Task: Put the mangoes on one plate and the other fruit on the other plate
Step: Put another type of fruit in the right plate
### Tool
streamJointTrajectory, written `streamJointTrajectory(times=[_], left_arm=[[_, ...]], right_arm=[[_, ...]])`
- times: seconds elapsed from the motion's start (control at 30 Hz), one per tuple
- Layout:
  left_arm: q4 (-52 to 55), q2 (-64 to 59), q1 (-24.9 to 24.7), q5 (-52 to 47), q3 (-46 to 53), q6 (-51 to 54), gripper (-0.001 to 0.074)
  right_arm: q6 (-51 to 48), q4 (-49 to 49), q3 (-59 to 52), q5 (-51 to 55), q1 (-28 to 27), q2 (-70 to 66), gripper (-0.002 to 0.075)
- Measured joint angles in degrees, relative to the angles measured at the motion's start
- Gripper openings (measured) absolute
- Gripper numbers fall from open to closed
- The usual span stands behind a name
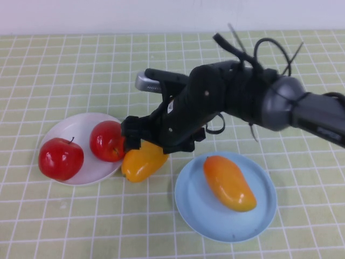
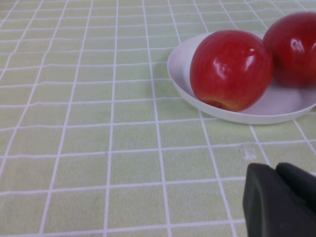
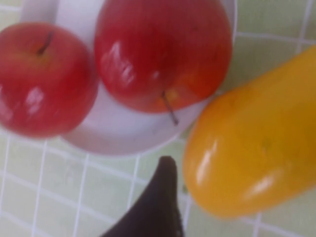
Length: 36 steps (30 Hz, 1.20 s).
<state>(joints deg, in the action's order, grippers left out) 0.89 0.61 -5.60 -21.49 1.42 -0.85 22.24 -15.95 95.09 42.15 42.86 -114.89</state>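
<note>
Red apples (image 1: pixel 61 158) on unmarked white plate (image 1: pixel 82 127), right gripper (image 1: pixel 135 141) beside, left gripper (image 2: pixel 281 200) nearby

A staged tabletop test bench — green checked tablecloth (image 1: pixel 64 70) against a bare white wall (image 1: pixel 108 13).

No legible text, label, brand, number or sign appears on any fruit, plate, arm or the checked cloth.

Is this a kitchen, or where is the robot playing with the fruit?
Probably a robot test table, not a real kitchen. A green checked tablecloth against a bare wall, very shiny apples and one mango on plates, another mango on the cloth, the open right gripper above them; the shut left gripper waits nearby.
</note>
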Motion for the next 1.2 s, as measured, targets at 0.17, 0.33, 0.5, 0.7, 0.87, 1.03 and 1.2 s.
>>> streamJointTrajectory(times=[0.17,0.33,0.5,0.7,0.87,1.03,1.2], left_arm=[[0.00,0.00,0.00,0.00,0.00,0.00,0.0000],[0.00,0.00,0.00,0.00,0.00,0.00,0.0000],[0.00,0.00,0.00,0.00,0.00,0.00,0.0000],[0.00,0.00,0.00,0.00,0.00,0.00,0.0000],[0.00,0.00,0.00,0.00,0.00,0.00,0.0000],[0.00,0.00,0.00,0.00,0.00,0.00,0.0000],[0.00,0.00,0.00,0.00,0.00,0.00,0.0000]], right_arm=[[1.00,-1.92,4.30,4.30,-2.01,-5.23,0.0691],[1.90,-1.92,4.91,5.34,-3.08,-5.97,0.0691],[3.73,-1.92,5.31,5.24,-3.43,-7.30,0.0691],[4.35,-4.19,5.44,2.54,-3.49,-8.70,0.0691],[4.35,-4.46,5.44,1.60,-3.49,-8.93,0.0691],[3.25,-4.46,5.44,0.88,-3.49,-8.93,0.0661],[1.86,-4.46,5.44,0.88,-3.49,-9.53,0.0514]])
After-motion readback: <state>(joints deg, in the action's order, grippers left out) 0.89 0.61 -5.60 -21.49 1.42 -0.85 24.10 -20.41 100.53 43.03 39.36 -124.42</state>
